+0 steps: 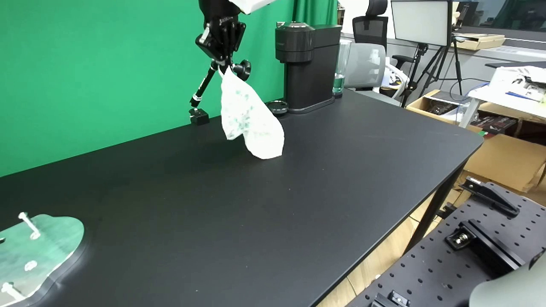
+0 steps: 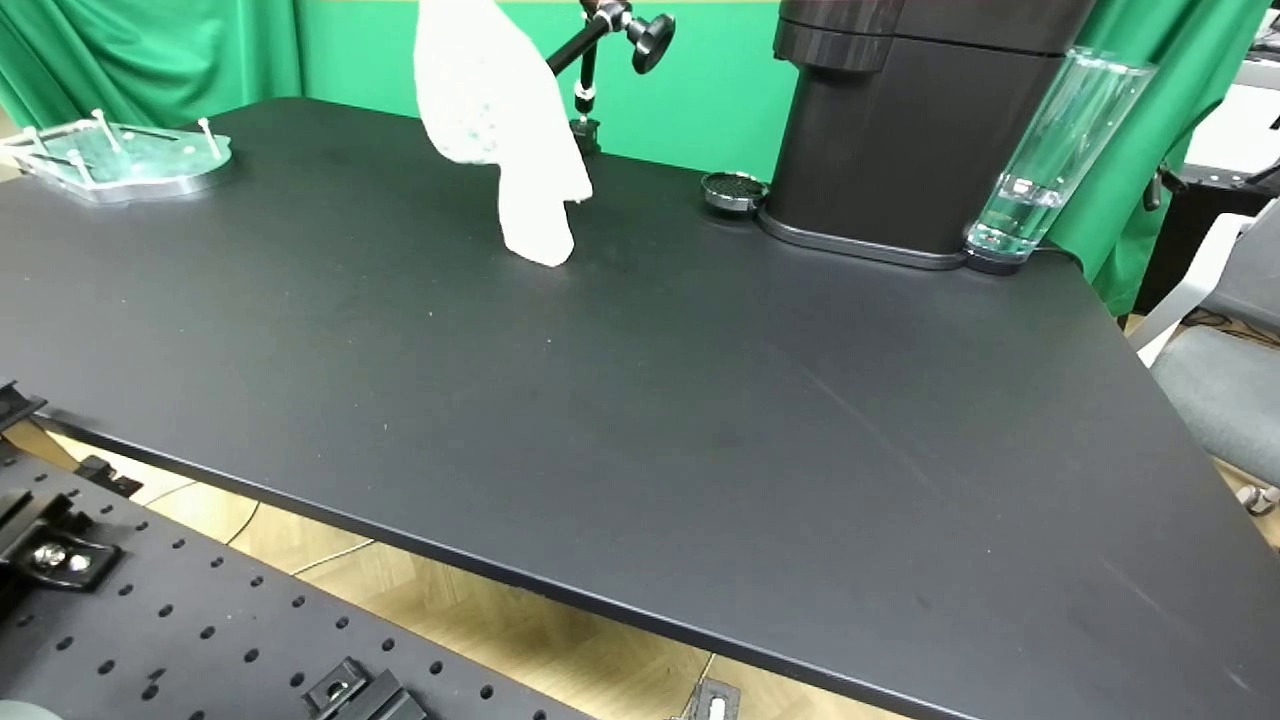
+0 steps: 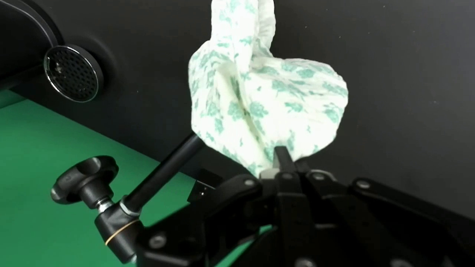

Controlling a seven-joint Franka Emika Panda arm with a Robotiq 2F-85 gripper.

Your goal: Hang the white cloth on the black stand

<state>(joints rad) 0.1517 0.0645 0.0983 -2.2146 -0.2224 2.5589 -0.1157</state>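
The white cloth with green leaf prints hangs bunched from my gripper, in both exterior views (image 1: 251,119) (image 2: 465,70) and in the wrist view (image 3: 297,96). My gripper (image 1: 225,66) is shut on the cloth's top end, above the table's back edge; its fingers (image 3: 291,159) show in the wrist view. It is out of frame in an exterior view. The black stand, a jointed rod with a round knob, stands at the back edge beside the cloth (image 1: 204,85) (image 2: 588,45). In the wrist view its rod (image 3: 167,168) lies left of my fingers, partly hidden behind the cloth.
A black coffee machine (image 1: 313,68) with a clear water tank (image 2: 1040,170) stands right of the cloth. A round metal drip tray (image 3: 74,73) sits at its base. A green-topped board with white pegs (image 2: 120,150) lies at the table's (image 1: 213,221) left end.
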